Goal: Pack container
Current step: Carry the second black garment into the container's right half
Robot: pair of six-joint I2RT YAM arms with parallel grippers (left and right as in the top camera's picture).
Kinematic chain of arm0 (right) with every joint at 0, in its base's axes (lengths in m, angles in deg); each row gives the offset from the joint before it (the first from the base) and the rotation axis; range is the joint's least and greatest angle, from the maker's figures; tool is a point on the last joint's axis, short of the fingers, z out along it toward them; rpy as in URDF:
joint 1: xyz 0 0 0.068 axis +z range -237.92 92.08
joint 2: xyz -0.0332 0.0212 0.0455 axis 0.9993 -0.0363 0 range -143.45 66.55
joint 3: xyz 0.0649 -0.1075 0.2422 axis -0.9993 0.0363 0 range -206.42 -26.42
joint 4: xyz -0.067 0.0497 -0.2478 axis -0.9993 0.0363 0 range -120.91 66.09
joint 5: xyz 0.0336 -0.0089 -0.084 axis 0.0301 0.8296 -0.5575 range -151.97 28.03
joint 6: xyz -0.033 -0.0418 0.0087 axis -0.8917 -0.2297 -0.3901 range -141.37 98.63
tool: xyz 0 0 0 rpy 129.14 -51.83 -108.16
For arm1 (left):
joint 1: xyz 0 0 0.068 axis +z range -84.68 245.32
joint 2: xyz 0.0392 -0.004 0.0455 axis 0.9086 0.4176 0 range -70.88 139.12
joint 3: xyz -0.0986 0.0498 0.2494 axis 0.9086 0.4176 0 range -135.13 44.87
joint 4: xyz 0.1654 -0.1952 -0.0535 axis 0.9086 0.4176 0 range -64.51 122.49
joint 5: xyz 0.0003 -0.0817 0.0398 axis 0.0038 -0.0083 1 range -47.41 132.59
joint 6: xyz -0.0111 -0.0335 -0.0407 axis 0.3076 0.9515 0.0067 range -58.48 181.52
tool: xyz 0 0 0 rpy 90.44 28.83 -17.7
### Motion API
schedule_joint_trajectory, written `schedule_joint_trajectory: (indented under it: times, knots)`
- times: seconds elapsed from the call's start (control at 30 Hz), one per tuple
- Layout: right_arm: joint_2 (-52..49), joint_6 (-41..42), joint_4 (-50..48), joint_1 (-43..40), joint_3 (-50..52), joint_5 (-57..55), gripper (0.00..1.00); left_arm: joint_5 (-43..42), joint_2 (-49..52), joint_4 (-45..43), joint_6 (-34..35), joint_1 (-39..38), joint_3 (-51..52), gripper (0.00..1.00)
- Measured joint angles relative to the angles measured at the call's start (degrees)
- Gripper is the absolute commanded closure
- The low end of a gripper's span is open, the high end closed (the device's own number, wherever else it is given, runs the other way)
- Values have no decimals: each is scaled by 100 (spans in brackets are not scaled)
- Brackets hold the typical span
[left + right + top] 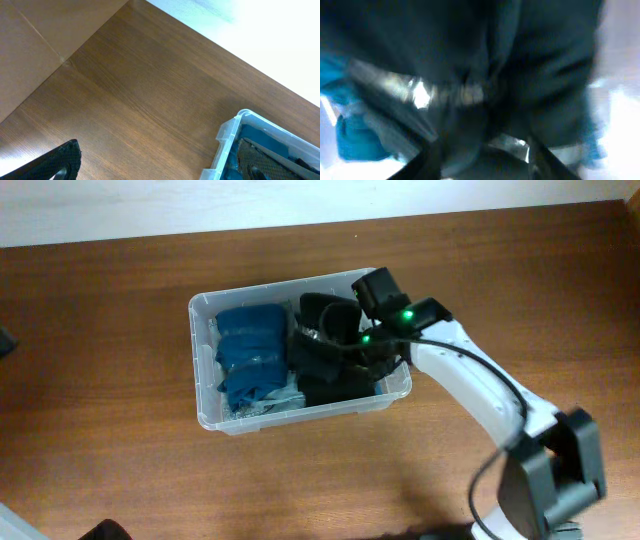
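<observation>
The container (300, 412), a clear plastic bin, stands mid-table with a folded blue cloth (250, 350) in its left half and a black garment (325, 370) in its right half. My right gripper (375, 350) is down inside the bin's right side, on the black garment. In the blurred right wrist view its jaws (485, 160) stand apart, with dark fabric (470, 60) bulging between and ahead of them. My left gripper (157, 165) is wide open above bare table, just left of the container's corner (227, 135), with nothing between its fingers (57, 162).
Brown wooden table (120, 330) lies all around the bin. A pale wall strip (200, 205) runs along the far edge. The right arm's white link (480, 390) reaches in from the lower right, trailing a black cable.
</observation>
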Motion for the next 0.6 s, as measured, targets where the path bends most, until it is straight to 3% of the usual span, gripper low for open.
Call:
schedule_joint_trajectory:
  times: [0.07, 0.17, 0.3, 0.43, 0.5, 0.6]
  knots:
    - [358, -236, -103, 0, 4, -310, 18, 0, 0, 0, 0, 0, 0, 0]
    - [935, -632, -483, 0, 4, -584, 10, 0, 0, 0, 0, 0, 0, 0]
    - [1541, -968, -988, 0, 0, -758, 29, 0, 0, 0, 0, 0, 0, 0]
    - [1580, -1086, -1272, 0, -2, -835, 65, 0, 0, 0, 0, 0, -2, 0]
    - [1429, -1056, -1403, 0, 0, -863, 71, 2, 0, 0, 0, 0, 0, 0]
    - [1021, -1034, -1705, 0, 0, -887, 72, 2, 0, 0, 0, 0, 0, 0]
